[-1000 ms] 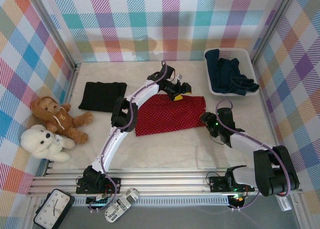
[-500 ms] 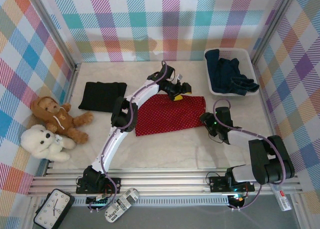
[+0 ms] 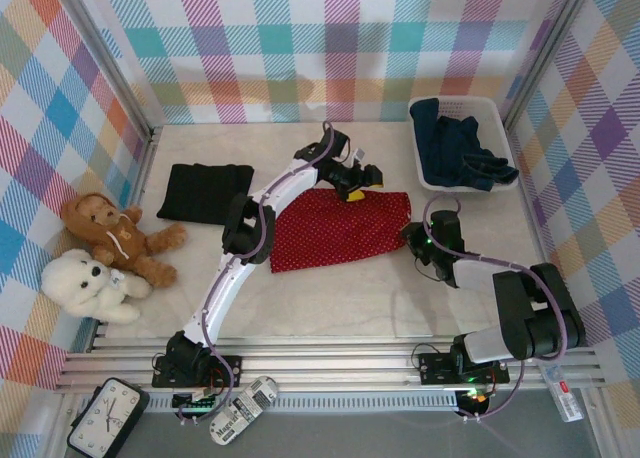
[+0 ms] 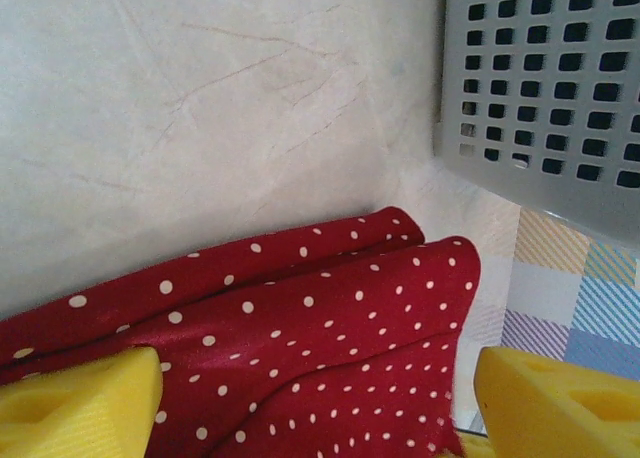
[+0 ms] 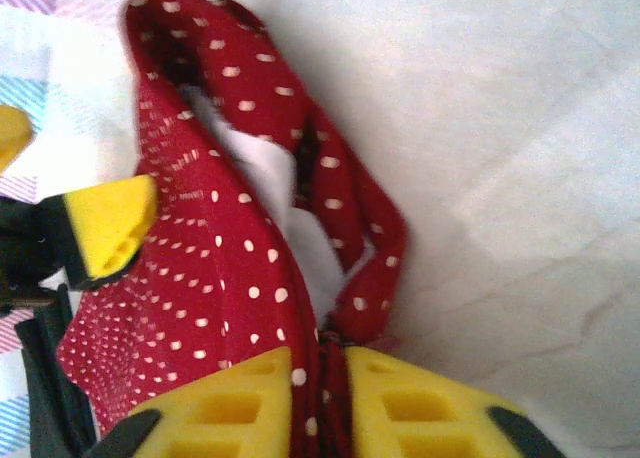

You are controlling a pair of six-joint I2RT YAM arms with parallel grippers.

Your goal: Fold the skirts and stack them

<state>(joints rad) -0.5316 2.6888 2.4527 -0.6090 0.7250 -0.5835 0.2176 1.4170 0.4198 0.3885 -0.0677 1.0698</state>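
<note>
The red dotted skirt [image 3: 335,233] lies spread on the table [image 3: 330,298]. The right tool [image 5: 318,378] is clenched on its right hem, and the left tool [image 4: 320,408] is released above the far edge. Risk: the thin pinch slips, or a one-sided pull bunches the cloth.

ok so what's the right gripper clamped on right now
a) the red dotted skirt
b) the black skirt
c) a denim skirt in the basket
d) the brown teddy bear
a: in the right wrist view, the right gripper is closed with an edge of the red dotted skirt pinched between its yellow jaws.
</note>
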